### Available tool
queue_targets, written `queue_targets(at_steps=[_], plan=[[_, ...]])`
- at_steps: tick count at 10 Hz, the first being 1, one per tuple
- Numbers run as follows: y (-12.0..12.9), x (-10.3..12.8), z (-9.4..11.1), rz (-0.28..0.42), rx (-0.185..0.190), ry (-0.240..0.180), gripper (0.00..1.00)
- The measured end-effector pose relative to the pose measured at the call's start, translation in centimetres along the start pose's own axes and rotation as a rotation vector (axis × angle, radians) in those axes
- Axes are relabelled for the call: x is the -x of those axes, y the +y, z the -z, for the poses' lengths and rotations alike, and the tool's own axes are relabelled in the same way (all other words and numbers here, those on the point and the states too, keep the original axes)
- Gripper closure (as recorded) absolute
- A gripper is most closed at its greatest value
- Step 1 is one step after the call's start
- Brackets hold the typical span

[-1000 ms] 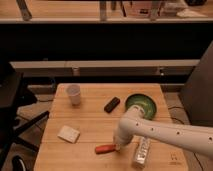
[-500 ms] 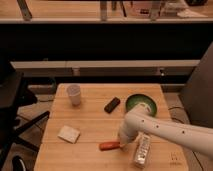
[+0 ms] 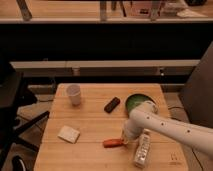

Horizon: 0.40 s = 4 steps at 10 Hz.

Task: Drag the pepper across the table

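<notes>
The pepper [image 3: 112, 143] is a small red-orange piece lying flat on the light wooden table [image 3: 90, 130], near its front middle. My gripper [image 3: 124, 139] hangs at the end of the white arm [image 3: 170, 127], which comes in from the right. It sits at the pepper's right end, right against it. The arm hides the fingers.
A white cup [image 3: 73, 93] stands at the back left. A black block [image 3: 112, 104] lies at the middle back, a green bowl [image 3: 136, 102] at the back right. A white sponge [image 3: 68, 134] lies front left, a white bottle [image 3: 143, 149] front right. A grey chair [image 3: 200, 90] stands on the right.
The pepper has slid a little to the right along the table's front, and my gripper and arm have moved right with it.
</notes>
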Motion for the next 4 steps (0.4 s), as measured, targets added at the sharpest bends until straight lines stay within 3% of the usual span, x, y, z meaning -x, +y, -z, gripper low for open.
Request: queue_targets(at_steps=[4], plan=[[0.46,-1.24,0.76,-0.011,-0.001,0.007,0.98]])
